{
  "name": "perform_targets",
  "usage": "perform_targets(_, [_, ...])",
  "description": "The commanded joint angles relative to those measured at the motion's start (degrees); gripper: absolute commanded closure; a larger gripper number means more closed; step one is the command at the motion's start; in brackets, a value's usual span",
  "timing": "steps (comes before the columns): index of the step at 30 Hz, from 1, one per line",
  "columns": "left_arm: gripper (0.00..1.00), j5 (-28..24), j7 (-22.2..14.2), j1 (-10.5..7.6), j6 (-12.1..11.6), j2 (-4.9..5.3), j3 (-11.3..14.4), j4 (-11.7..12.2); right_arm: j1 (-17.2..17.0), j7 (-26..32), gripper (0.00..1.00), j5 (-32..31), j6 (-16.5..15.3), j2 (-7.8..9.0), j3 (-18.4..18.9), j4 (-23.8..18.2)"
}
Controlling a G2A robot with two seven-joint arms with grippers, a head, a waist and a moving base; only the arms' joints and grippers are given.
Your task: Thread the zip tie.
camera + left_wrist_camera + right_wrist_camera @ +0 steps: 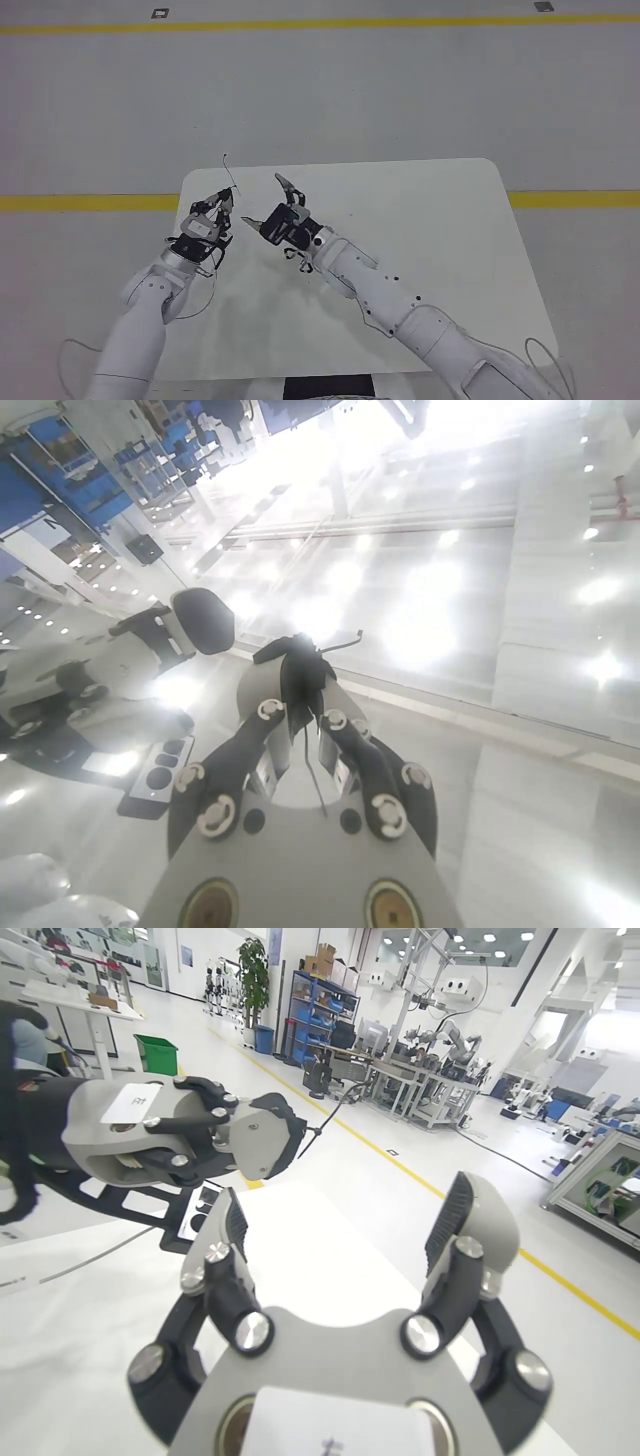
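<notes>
A thin black zip tie (229, 172) sticks up and away from my left gripper (226, 198), which is shut on it near the table's far left corner. In the left wrist view the zip tie (345, 642) pokes out past the closed fingertips and its other end runs back between the fingers. In the right wrist view the left gripper (295, 1138) pinches the zip tie (334, 1114), whose strap points away into the room. My right gripper (268, 204) is open just to the right of the left one, its fingers (475, 1213) spread wide with nothing between them.
The white table (430, 260) spreads to the right and front of both grippers. Its far edge lies just beyond them, with grey floor and a yellow floor line (90, 202) past it. A cable (205, 290) hangs by the left arm.
</notes>
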Motion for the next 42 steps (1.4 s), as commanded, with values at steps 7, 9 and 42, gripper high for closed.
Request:
perform_targets(7, [1.00,0.0,0.0,0.00,0.0,0.00,0.0,0.0,1.1,-0.7,0.76,-0.1,1.3,-1.32,-0.9,2.9])
perform_targets(9, [1.00,0.0,0.0,0.00,0.0,0.00,0.0,0.0,1.2,-0.8,0.78,-0.1,1.4,-1.57,-1.0,3.3])
perform_targets(42, [1.00,0.0,0.0,0.00,0.0,0.00,0.0,0.0,1.8,-3.6,0.78,-0.5,-0.6,-4.11,-0.1,5.3])
